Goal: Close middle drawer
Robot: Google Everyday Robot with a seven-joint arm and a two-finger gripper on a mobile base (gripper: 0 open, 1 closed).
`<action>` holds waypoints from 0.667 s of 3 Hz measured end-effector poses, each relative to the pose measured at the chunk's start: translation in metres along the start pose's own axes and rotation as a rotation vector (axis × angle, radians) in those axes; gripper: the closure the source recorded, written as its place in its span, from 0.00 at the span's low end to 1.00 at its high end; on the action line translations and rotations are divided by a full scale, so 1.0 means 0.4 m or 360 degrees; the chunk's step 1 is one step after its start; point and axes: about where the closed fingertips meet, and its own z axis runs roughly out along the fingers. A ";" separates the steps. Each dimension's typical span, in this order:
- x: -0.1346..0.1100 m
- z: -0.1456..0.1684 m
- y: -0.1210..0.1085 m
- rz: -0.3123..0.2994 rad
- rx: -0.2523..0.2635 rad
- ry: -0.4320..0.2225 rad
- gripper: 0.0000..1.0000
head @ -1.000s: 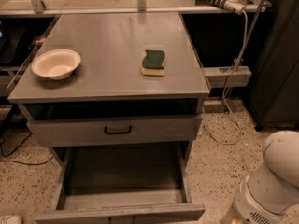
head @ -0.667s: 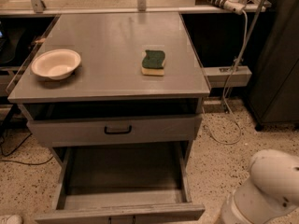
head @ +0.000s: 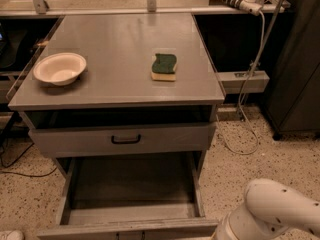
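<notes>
Two drawers of the grey metal cabinet stand out from its body. The middle drawer (head: 132, 184) is pulled far forward beneath the desk (head: 125, 39), a wide, deep tray of dull sheet metal with straight side walls, a bare floor, and its front edge at the bottom border of the view. Above it, the upper drawer (head: 75, 141) seems to sit slightly proud of the frame, a dark gap over its flat front, with a small black bar handle (head: 125, 139) at centre.

On the smooth matte desk rest a shallow, round cream bowl (head: 59, 68) at the left and, well apart from it, a rectangular sponge (head: 164, 66), green scouring pad uppermost over a yellow layer.

The robot's arm (head: 272, 214) shows at the lower right as a rounded, glossy white shell just beside the middle drawer's front corner. The gripper lies outside the view, so whether it is open or closed cannot be told.

A pale cable (head: 258, 44) hangs down the right side to the speckled terrazzo floor (head: 260, 159).
</notes>
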 end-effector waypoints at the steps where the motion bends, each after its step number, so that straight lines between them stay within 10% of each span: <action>1: -0.001 0.008 -0.006 0.0005 0.0001 -0.0011 1.00; 2: 0.024 0.087 -0.043 0.0099 -0.0021 -0.0004 1.00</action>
